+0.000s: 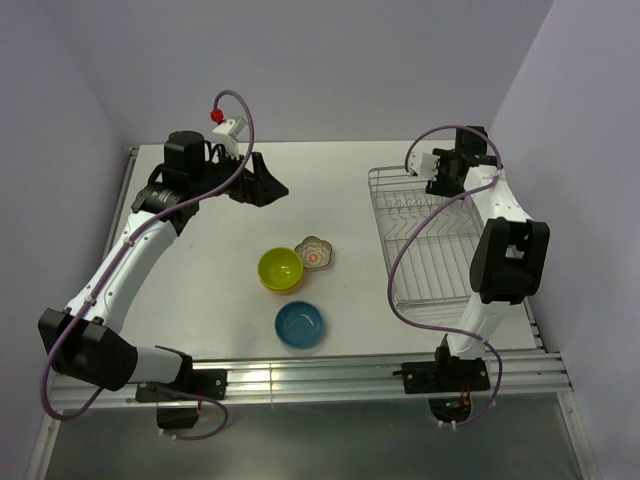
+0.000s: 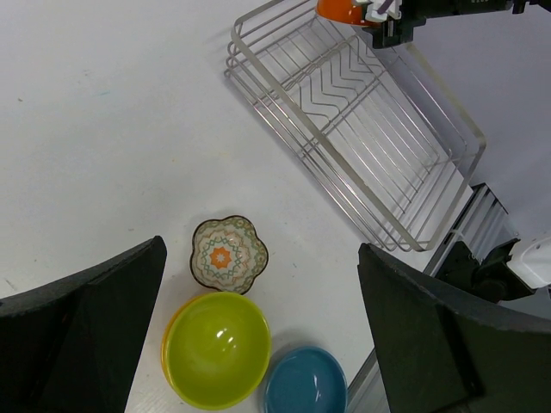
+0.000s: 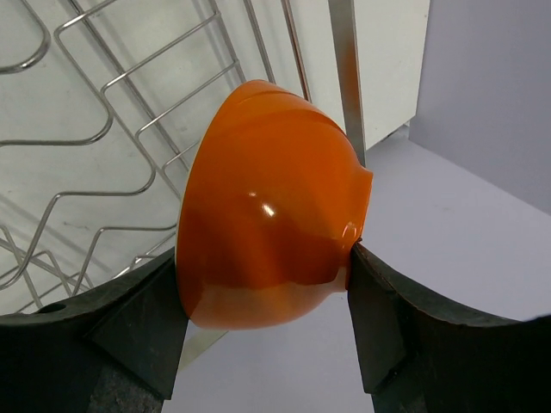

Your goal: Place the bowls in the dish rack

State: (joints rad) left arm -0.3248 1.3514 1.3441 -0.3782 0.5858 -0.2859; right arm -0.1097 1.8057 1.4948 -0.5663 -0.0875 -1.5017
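- Orange bowl (image 3: 267,206) fills the right wrist view, tipped on its side, with its glossy outside facing the camera.
- The right gripper (image 3: 263,258) is clenched on this bowl, one finger on each side of it.
- That bowl hangs over the far end of the dish rack (image 1: 383,240), above the wire bars and close to the rim. Whether it touches the wires cannot be told.
- The rack stands along the right edge of the table (image 1: 200,260).
- The left gripper (image 1: 270,188) is released, its jaws spread wide and holding nothing. It hangs over the far left part of the table, well apart from the loose bowls.
- A blue bowl (image 1: 299,324) sits upright near the middle of the near edge.
- A lime-green bowl (image 1: 280,269) sits upright just beyond the blue one.
- A small scalloped floral dish (image 1: 315,252) lies just beside the green bowl, on the side toward the rack.
- All three of these are on the table, outside the rack.
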